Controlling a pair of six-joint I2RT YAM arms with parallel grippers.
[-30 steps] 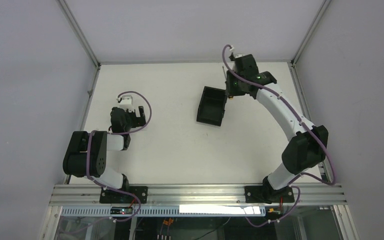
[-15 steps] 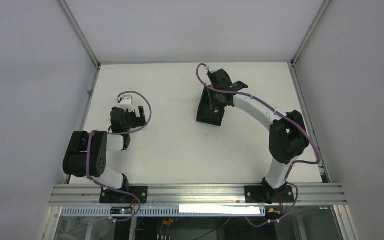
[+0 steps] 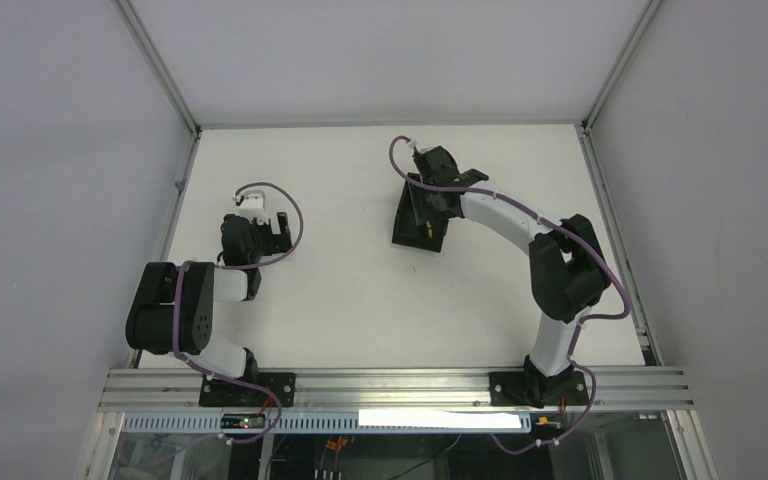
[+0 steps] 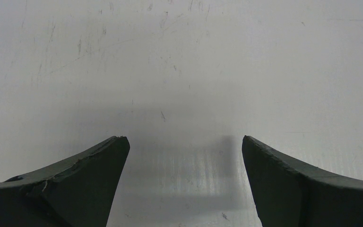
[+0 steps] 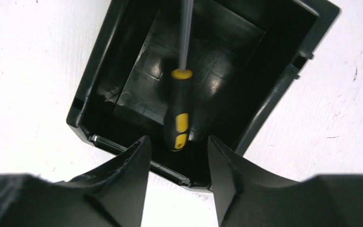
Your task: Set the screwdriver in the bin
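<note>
The black open-top bin (image 5: pixel 283 90) sits on the white table, right under my right gripper (image 5: pixel 178 139). The screwdriver (image 5: pixel 179 109) is inside the bin, its black and yellow handle toward the near wall and its grey shaft pointing away. My right gripper's jaws stand apart just above the handle's end and touch nothing. From the top view, the right gripper (image 3: pixel 430 205) hangs over the bin (image 3: pixel 405 215), and a yellow spot of the screwdriver (image 3: pixel 428 229) shows inside. My left gripper (image 4: pixel 184 138) is open over bare table, far to the left.
The left arm (image 3: pixel 240 240) rests folded near the table's left side. Metal frame rails (image 3: pixel 175 200) border the table's left and right edges, with grey walls beyond. White tabletop (image 3: pixel 360 300) stretches between the bin and the arm bases.
My right arm swung left from beside the bin's right wall to above the bin. Its jaws went from shut to apart, and the screwdriver now lies in the bin. The left arm stayed still.
</note>
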